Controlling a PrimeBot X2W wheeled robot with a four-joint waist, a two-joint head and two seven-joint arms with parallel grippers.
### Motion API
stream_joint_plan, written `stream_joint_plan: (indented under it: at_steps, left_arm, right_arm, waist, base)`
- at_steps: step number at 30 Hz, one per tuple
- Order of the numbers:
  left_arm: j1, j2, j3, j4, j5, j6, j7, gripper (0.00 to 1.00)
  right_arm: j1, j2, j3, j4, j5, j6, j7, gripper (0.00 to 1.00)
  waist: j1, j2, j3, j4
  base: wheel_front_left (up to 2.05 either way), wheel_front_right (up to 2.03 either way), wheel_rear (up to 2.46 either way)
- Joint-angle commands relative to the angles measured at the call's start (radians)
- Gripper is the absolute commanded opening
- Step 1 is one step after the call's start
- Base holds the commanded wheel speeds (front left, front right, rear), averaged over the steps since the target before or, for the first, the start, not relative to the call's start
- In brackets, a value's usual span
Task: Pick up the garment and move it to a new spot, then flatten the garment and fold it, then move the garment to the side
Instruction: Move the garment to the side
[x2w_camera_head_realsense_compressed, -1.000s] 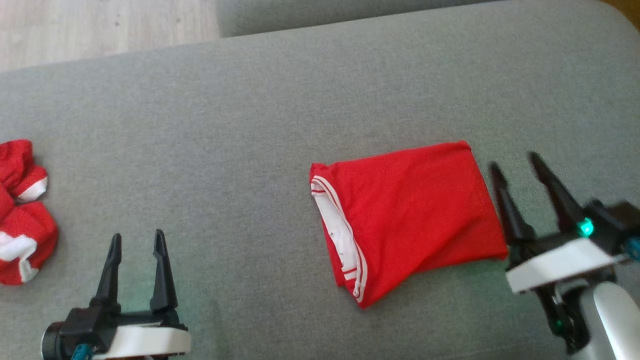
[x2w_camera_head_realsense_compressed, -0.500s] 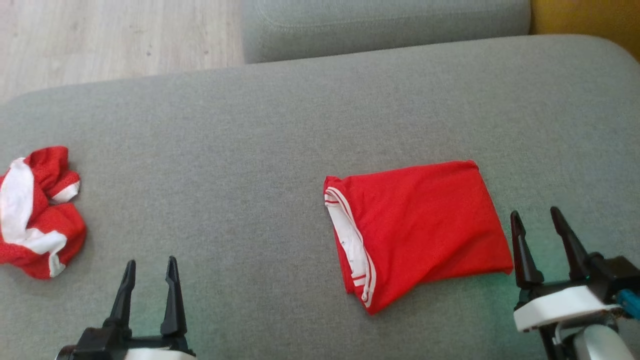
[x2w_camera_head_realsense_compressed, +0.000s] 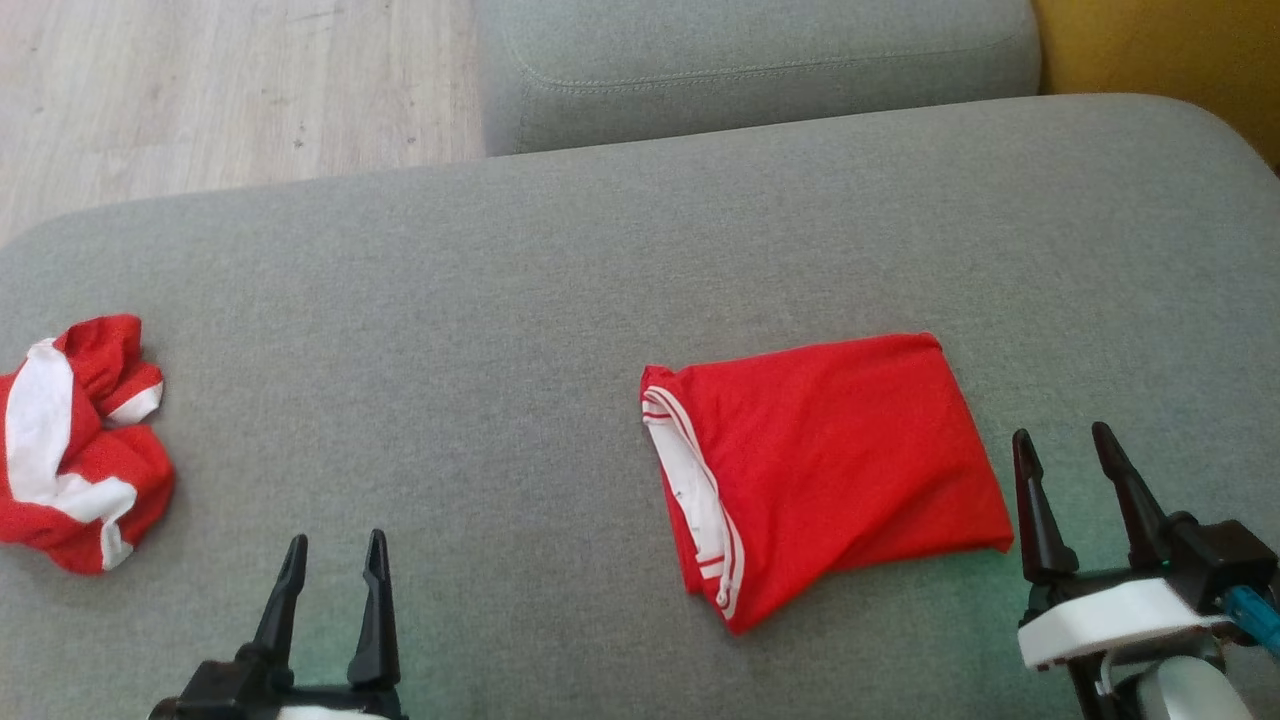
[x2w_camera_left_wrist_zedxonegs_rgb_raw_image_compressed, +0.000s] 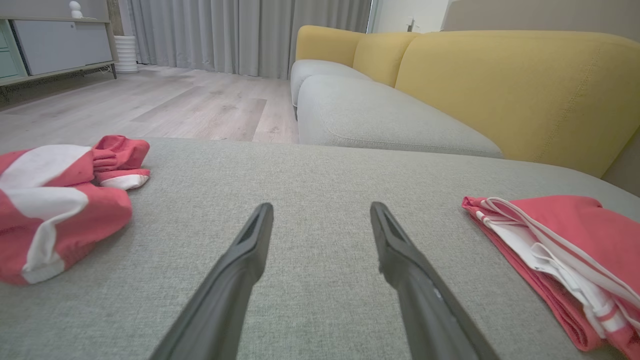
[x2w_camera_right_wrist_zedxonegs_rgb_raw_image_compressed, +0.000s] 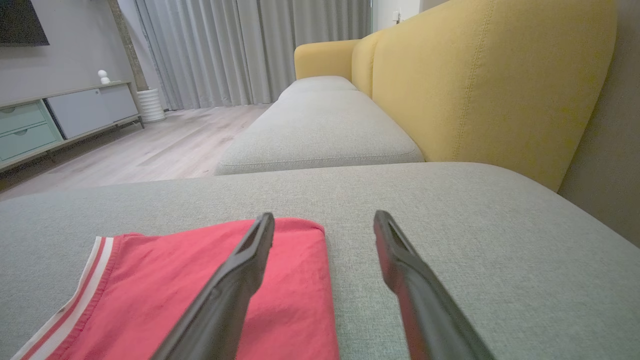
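I have both arms low, fingers pointing away from me. My right gripper (x2w_camera_head_realsense_compressed: 1060, 435) sits just beside the right edge of the folded red garment (x2w_camera_head_realsense_compressed: 840, 470), jaws spread wide and holding nothing. My left gripper (x2w_camera_head_realsense_compressed: 336, 545) hovers well off to the garment's left, jaws likewise apart and empty.
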Motion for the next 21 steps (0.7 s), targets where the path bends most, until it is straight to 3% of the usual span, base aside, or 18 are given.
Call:
stream_joint_plan:
  at_steps: [1, 13, 21]
  left_arm:
    - [-0.016, 0.003, 0.028, -0.022, -0.011, -0.005, -0.005, 1.0]
    - [-0.013, 0.002, 0.022, -0.031, -0.021, -0.006, -0.005, 1.0]
    - [-0.027, 0.002, 0.025, -0.047, -0.024, -0.006, -0.005, 1.0]
  right_arm:
    - [-0.006, -0.008, 0.019, -0.026, -0.008, 0.008, -0.013, 1.0]
    - [-0.021, -0.012, 0.029, -0.019, -0.009, 0.008, -0.013, 1.0]
    - [-0.106, -0.045, 0.023, -0.045, 0.113, 0.008, 0.011, 1.0]
  waist:
    - [0.0, 0.0, -0.002, -0.002]
    - [0.0, 0.0, 0.007, 0.01]
    - [0.0, 0.0, 0.053, 0.005]
  base:
    - [0.0, 0.0, 0.0]
    - [0.0, 0.0, 0.0]
    - [0.0, 0.0, 0.0]
